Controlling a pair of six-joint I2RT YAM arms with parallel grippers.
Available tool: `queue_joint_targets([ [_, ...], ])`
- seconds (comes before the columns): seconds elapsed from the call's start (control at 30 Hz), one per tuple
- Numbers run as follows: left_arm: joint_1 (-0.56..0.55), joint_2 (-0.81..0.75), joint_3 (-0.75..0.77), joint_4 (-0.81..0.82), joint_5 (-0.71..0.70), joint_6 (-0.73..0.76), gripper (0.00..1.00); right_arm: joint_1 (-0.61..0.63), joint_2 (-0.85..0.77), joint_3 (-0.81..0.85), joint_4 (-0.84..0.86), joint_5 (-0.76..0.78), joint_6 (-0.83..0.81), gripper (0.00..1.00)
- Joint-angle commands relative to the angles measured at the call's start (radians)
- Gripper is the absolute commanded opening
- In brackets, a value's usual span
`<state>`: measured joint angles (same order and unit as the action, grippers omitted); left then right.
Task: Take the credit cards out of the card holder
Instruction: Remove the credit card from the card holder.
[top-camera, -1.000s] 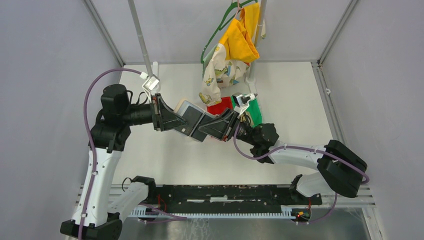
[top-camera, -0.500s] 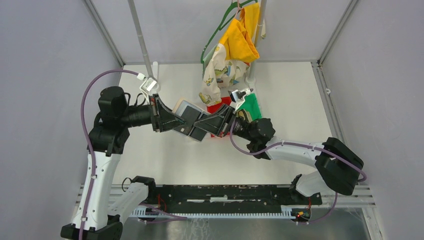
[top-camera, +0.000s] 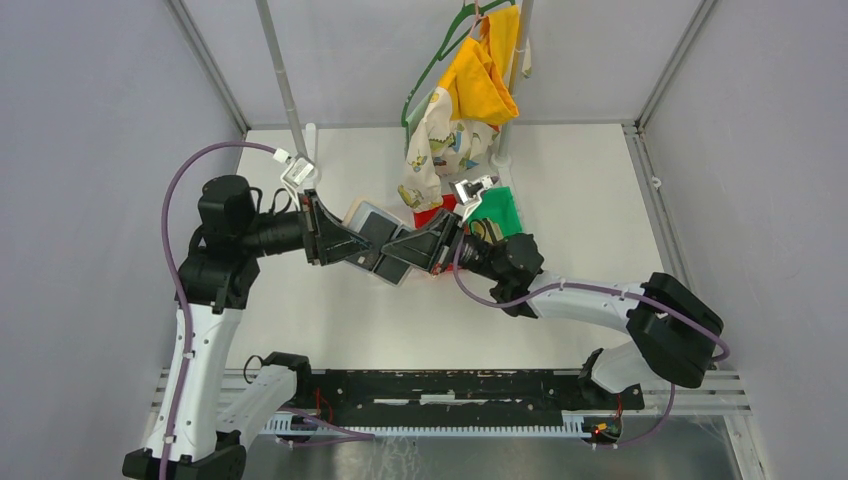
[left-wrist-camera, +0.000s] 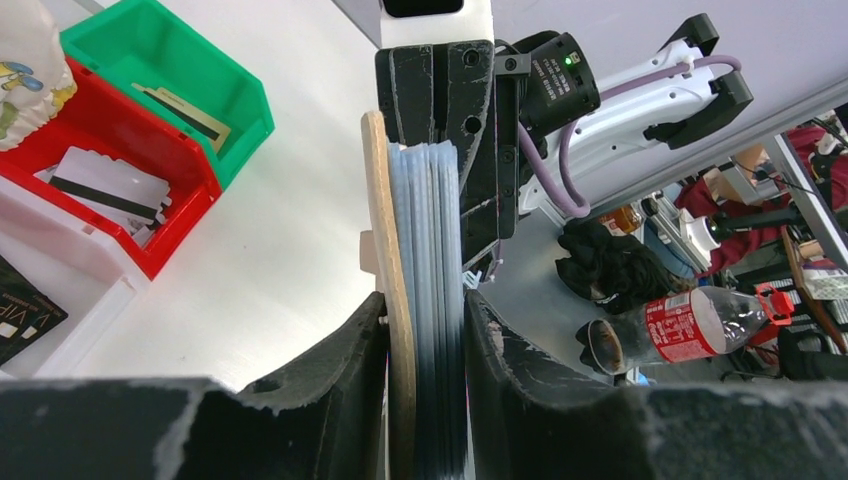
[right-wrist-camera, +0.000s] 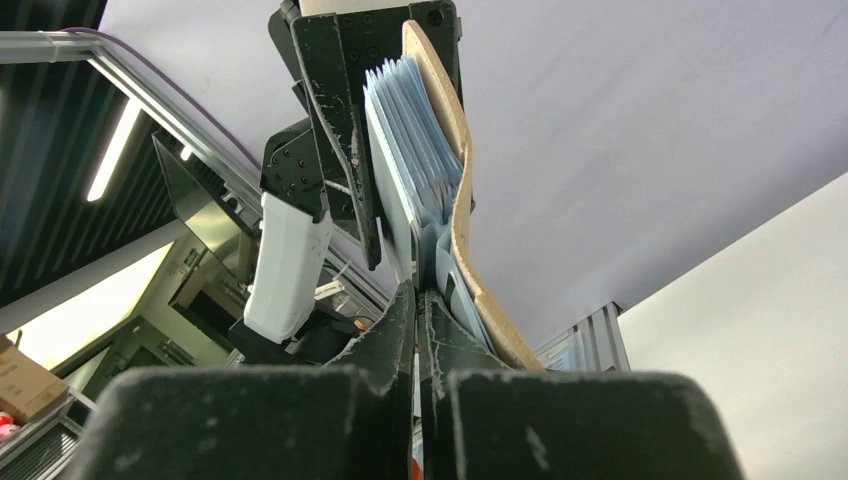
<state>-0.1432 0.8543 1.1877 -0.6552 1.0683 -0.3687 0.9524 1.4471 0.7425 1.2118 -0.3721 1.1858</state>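
Left tool (left-wrist-camera: 425, 325) clamped on card holder (left-wrist-camera: 383, 230), fingers (left-wrist-camera: 340, 352) either side of tan cover and stack of clear sleeves (left-wrist-camera: 430, 240). Holder held edge-up in air over tabletop (left-wrist-camera: 280, 230). Right tool (right-wrist-camera: 416, 305) closed tight, tips at holder's opposite edge among sleeves; can't tell if card is pinched. Further out, bins on tabletop: pale credit card (left-wrist-camera: 110, 185) in red bin (left-wrist-camera: 110, 118), gold card (left-wrist-camera: 190, 108) in green bin (left-wrist-camera: 245, 120), black card (left-wrist-camera: 20, 315) in white bin (left-wrist-camera: 75, 270).
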Motion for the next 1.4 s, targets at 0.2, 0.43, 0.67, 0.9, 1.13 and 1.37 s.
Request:
queue_joint_targets([
  [0.2, -0.019, -0.012, 0.017, 0.031, 0.135, 0.011, 0.34, 0.020, 0.024, -0.104, 0.297, 0.000, 0.029, 0.00],
  [0.43, -0.020, -0.016, 0.020, 0.036, 0.093, 0.009, 0.27, 0.020, -0.013, -0.101, 0.230, 0.002, -0.006, 0.00],
  [0.67, -0.019, -0.020, 0.014, 0.108, 0.081, -0.077, 0.27, 0.019, -0.058, -0.132, 0.147, 0.029, -0.053, 0.00],
  [0.9, -0.019, -0.034, 0.006, 0.139, 0.082, -0.112, 0.31, 0.021, -0.058, -0.118, 0.123, 0.049, -0.060, 0.00],
  [1.13, -0.020, -0.042, -0.010, 0.144, 0.072, -0.120, 0.32, 0.021, -0.053, -0.111, 0.159, 0.046, -0.051, 0.25],
  [1.37, -0.020, -0.032, -0.002, 0.147, 0.060, -0.121, 0.38, 0.023, -0.041, -0.058, 0.095, 0.032, -0.040, 0.34],
])
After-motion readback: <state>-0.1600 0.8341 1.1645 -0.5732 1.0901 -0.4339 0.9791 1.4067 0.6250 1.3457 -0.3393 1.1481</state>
